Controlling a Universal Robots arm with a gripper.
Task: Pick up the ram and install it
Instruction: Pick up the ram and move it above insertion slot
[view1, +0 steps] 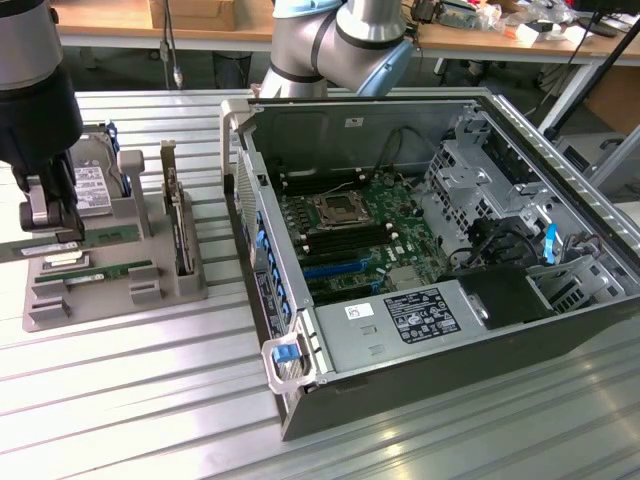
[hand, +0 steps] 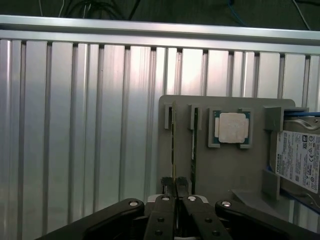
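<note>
The ram (hand: 173, 145) is a thin green stick held on edge above the grey holder (hand: 220, 170). My gripper (hand: 174, 181) is shut on its middle, one fingertip on each side of the board. An identical second green stick (hand: 194, 145) stands in the adjacent slot, apart from the fingers. In the exterior view my gripper (view1: 55, 232) hangs low over the holder (view1: 120, 290) at that view's left, above the second green stick (view1: 110, 272). The ram has lifted out of its slot.
A processor chip (hand: 232, 127) and a hard drive (hand: 299, 160) also sit in the holder. A dark card with a metal bracket (view1: 180, 225) stands upright at its edge. The open computer case (view1: 560, 330) fills the exterior view's right, its motherboard memory slots (view1: 330, 235) exposed.
</note>
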